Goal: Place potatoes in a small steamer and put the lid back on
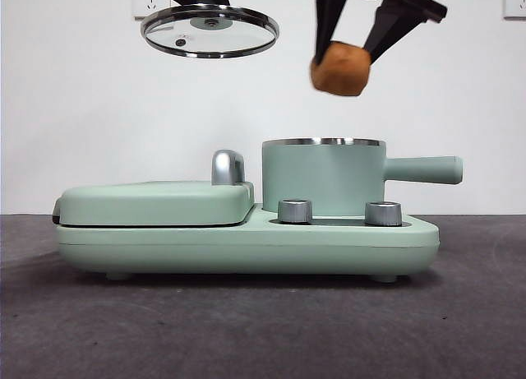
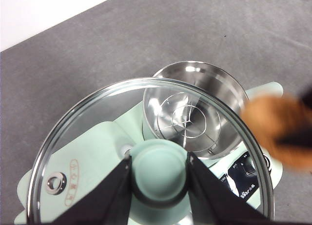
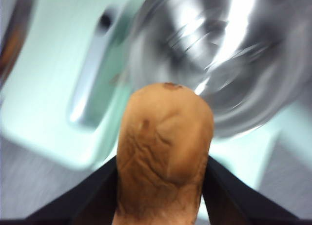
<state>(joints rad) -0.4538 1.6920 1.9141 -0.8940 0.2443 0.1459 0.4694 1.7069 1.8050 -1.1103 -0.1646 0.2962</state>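
The small steamer (image 1: 323, 177), a mint-green pot with a steel rim and a side handle, stands uncovered on the green cooker base (image 1: 246, 246); its bare steel inside (image 2: 191, 118) shows in the left wrist view. My right gripper (image 1: 352, 50) is opening around the orange-brown potato (image 1: 340, 68) and lets it go in the air above the pot's opening. The potato (image 3: 165, 152) fills the right wrist view, with the blurred pot (image 3: 229, 49) beyond it. My left gripper (image 2: 159, 176) is shut on the green knob of the glass lid (image 1: 210, 31), held high and level above the grill plate side.
A flat mint-green grill plate cover (image 1: 156, 203) with a chrome handle (image 1: 228, 167) takes the left half of the base. Two steel dials (image 1: 295, 211) (image 1: 383, 214) sit in front of the pot. The pot's handle (image 1: 423, 169) sticks out to the right. The dark table (image 1: 263, 330) lies below.
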